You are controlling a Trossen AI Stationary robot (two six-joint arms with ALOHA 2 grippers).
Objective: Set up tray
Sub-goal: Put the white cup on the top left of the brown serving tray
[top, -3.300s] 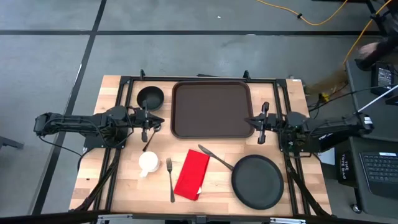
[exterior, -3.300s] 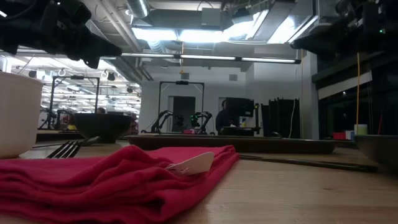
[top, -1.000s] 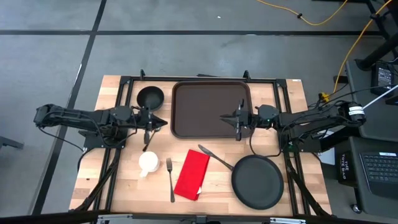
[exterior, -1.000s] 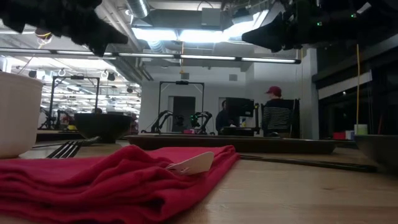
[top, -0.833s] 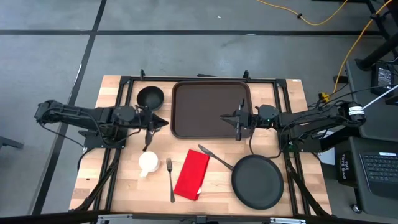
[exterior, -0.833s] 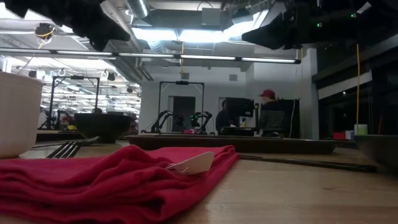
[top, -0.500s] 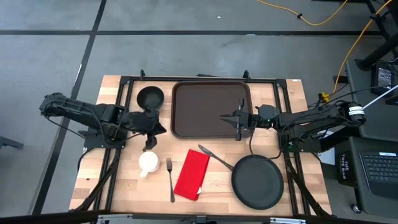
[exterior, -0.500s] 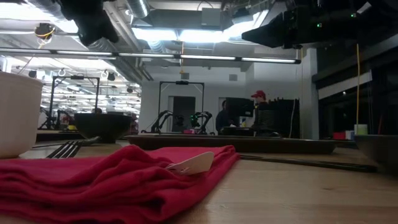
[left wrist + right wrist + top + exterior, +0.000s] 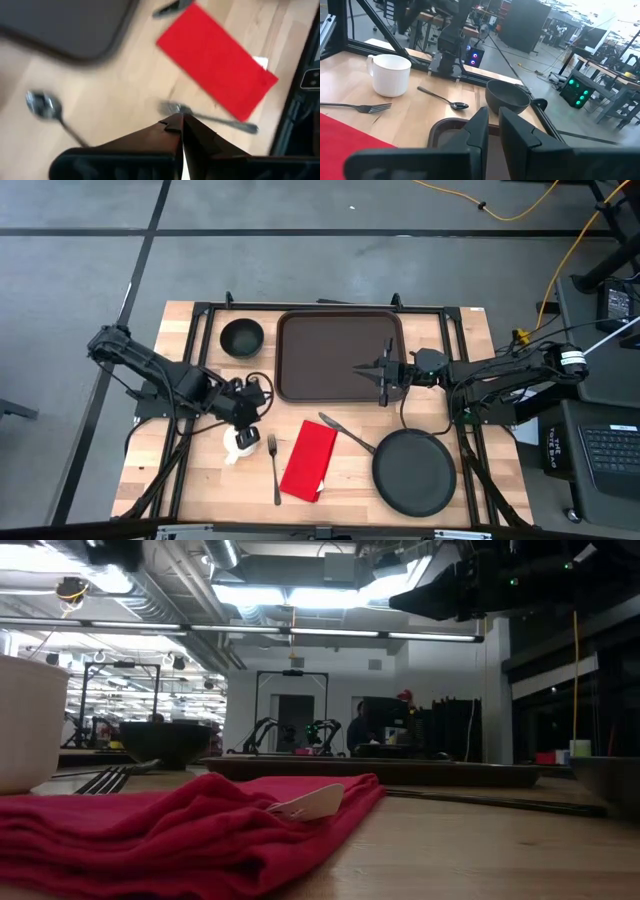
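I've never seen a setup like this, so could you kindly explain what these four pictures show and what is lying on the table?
It is a robot with two dark arms at a wooden table. One picture looks straight down, one looks level across the tabletop, and two come from cameras on the arms' wrists.

The left gripper, shut and empty, is above the white mug. The right gripper is over the right side of the brown tray, fingers slightly apart, holding nothing.

Also on the table: a black bowl, a spoon, a fork, a red napkin, a dark knife and a round black plate. The tray holds nothing yet.
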